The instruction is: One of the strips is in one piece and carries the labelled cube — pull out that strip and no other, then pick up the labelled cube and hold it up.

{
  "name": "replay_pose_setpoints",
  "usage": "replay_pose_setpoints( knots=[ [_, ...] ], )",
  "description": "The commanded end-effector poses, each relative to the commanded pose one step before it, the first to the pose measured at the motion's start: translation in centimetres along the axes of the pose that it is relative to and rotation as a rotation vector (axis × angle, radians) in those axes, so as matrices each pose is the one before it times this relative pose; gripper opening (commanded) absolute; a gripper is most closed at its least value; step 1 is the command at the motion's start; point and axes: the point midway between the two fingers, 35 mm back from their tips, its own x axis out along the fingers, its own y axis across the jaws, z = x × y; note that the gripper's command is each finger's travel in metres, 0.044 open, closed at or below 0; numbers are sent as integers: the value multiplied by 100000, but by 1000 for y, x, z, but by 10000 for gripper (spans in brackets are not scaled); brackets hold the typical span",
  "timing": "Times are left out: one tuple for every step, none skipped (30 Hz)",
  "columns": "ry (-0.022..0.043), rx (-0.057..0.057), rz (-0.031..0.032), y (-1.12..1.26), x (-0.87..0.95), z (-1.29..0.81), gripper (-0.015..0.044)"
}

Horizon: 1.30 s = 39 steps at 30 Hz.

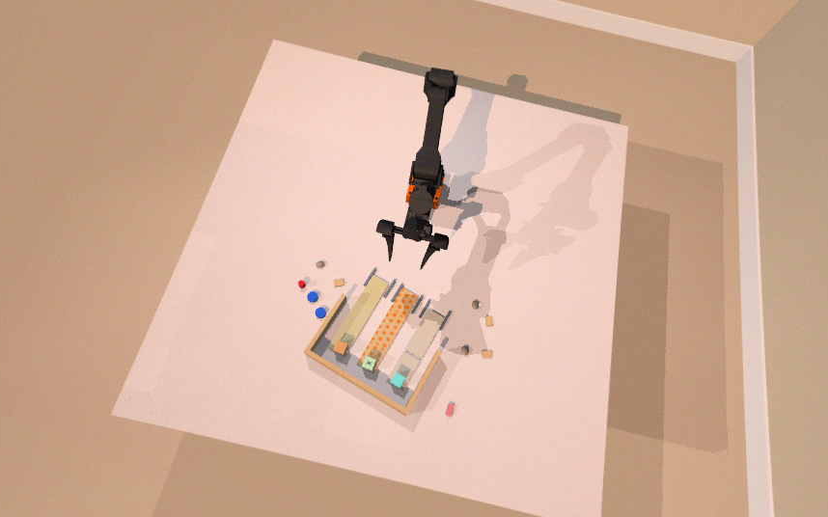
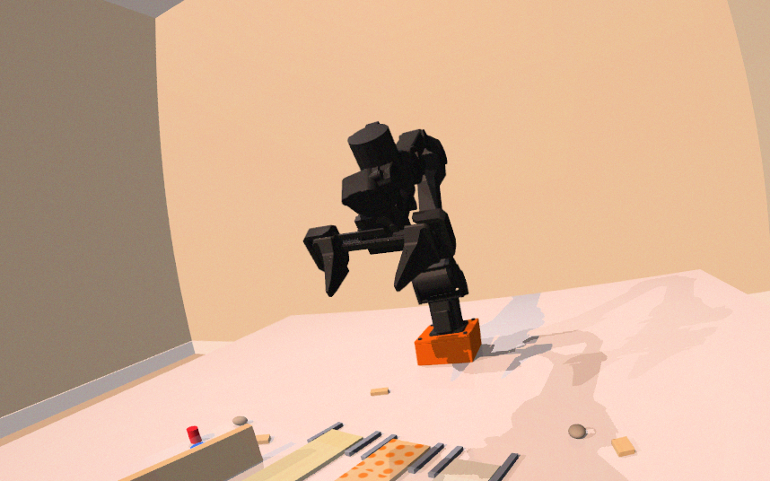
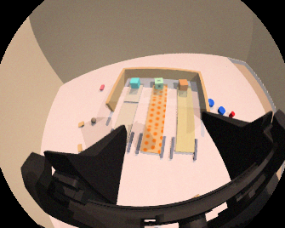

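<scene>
Top view gives us the widest look: the pink table (image 1: 224, 257) carries the black arm (image 1: 433, 138), which reaches from its far edge toward a wooden tray (image 1: 324, 330) on the near half. We see the gripper (image 1: 411, 258) hanging above the table just short of the tray's open far end, its 2 fingers spread wide and holding nothing.

Inside the tray lie 3 strips side by side. The left yellow strip (image 1: 364, 308) ends at an orange cube (image 1: 340, 347). The middle orange dotted strip (image 1: 392, 324) runs unbroken and bears the labelled cube (image 1: 369, 363), pale green with a dark mark, at its near end by the tray's back wall. The right beige strip (image 1: 422, 340) has a teal cube (image 1: 398, 380); we cannot tell where it is cut.

Left of the tray we count 2 blue discs (image 1: 313, 296) and 1 red peg (image 1: 301, 283). Small tan blocks (image 1: 486, 353) and grey pebbles (image 1: 465, 349) lie scattered to the right.
</scene>
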Motion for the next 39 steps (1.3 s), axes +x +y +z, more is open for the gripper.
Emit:
replay_pose_setpoints(
  knots=[
    [-325, 673, 294, 5, -78, 169, 400],
    [0, 0, 0, 0, 0, 0, 400],
    [0, 0, 0, 0, 0, 0, 400],
    [0, 0, 0, 0, 0, 0, 400],
    [0, 0, 0, 0, 0, 0, 400],
    [0, 0, 0, 0, 0, 0, 400],
    [0, 0, 0, 0, 0, 0, 400],
    [0, 0, 0, 0, 0, 0, 400],
    [0, 0, 0, 0, 0, 0, 400],
    [0, 0, 0, 0, 0, 0, 400],
    [0, 0, 0, 0, 0, 0, 400],
    [765, 226, 44, 17, 92, -6, 374],
    [2296, 679, 116, 52, 276, -21, 347],
    [3828, 1135, 146, 87, 464, -38, 321],
    [4739, 1410, 98, 107, 579, -48, 295],
    [4747, 1418, 6, 106, 586, -46, 269],
    [4747, 1425, -87, 105, 591, -45, 242],
    [4745, 1431, -180, 104, 597, -42, 216],
    [4741, 1438, -272, 103, 603, -40, 190],
    [4735, 1444, -365, 102, 608, -37, 164],
    [4728, 1451, -458, 102, 613, -34, 137],
    [4686, 1369, -568, 110, 625, -10, 111],
    [4683, 1375, -660, 111, 632, -8, 85],
    [4671, 1381, -750, 112, 638, -5, 59],
    [4670, 1446, -822, 109, 638, -8, 32],
    [4662, 1485, -904, 108, 640, -7, 6],
    [4653, 1531, -985, 107, 641, -7, 0],
    [4635, 1539, -1079, 107, 645, -4, 0],
    [4615, 1549, -1173, 108, 649, 0, 0],
    [4593, 1558, -1266, 109, 653, 4, 0],
    [4567, 1566, -1358, 110, 657, 8, 0],
    [2911, 1012, -909, 153, 425, 121, 0],
    [2091, 732, -683, 112, 309, 87, 0],
    [1251, 440, -421, 68, 186, 52, 0],
    [417, 147, -142, 23, 62, 18, 0],
    [0, 0, 0, 0, 0, 0, 0],
    [0, 0, 0, 1, 28, 3, 0],
    [-1, 0, 0, 4, 82, 9, 0],
    [-1, 0, 0, 6, 110, 12, 0]
  ],
)
